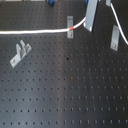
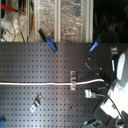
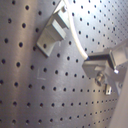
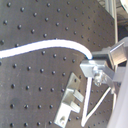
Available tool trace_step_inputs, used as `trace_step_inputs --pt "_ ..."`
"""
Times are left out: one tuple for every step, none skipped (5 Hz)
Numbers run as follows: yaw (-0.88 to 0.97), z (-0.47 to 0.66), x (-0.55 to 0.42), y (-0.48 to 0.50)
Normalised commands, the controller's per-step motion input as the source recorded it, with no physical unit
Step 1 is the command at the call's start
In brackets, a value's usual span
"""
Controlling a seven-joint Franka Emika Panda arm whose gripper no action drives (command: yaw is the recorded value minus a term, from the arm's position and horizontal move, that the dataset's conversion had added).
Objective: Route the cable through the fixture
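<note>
The white cable runs across the black perforated board from the first exterior view's left, and its red band lies just in front of the fixture, a short grey upright clip. Past the band the cable rises to my gripper, which is shut on it a little to the first exterior view's right of the fixture. In the second exterior view the cable passes across the fixture and ends at my gripper. Both wrist views show the cable bending into the fingers, with a grey clip close by.
A taller grey clip stands at the first exterior view's right, with more cable curving past it. A two-pronged bracket sits at the first exterior view's left. Two blue clamps hold the board's far edge.
</note>
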Motion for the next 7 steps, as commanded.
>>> trace_step_inputs --pt "0.0 -0.16 -0.425 -0.241" --pt "0.0 -0.09 -0.149 -0.125" --pt "0.0 0.0 -0.069 -0.091" --pt "0.0 -0.19 -0.623 -0.378" --pt "0.0 0.0 0.009 0.011" --pt "0.0 0.0 -0.068 -0.089" --pt "0.0 -0.15 -0.633 -0.659"
